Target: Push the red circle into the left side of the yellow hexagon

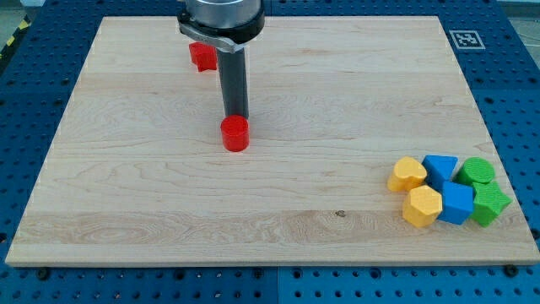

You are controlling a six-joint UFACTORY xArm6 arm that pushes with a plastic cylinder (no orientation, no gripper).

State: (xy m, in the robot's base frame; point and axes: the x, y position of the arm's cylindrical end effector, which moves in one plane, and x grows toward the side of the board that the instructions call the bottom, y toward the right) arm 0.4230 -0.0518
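The red circle [235, 133] is a short red cylinder near the middle of the wooden board [126, 194], left of centre. My tip [234, 116] stands right behind it, at its upper edge, and seems to touch it. The yellow hexagon [422, 206] lies far to the lower right, at the lower left of a cluster of blocks. Its left side faces bare board.
The cluster at the lower right also holds a yellow heart-like block [407, 174], a blue triangle [440, 167], a blue block [457, 203], a green round block [477, 171] and a green star-like block [490, 203]. A second red block [202, 56] sits at the top, partly behind the arm.
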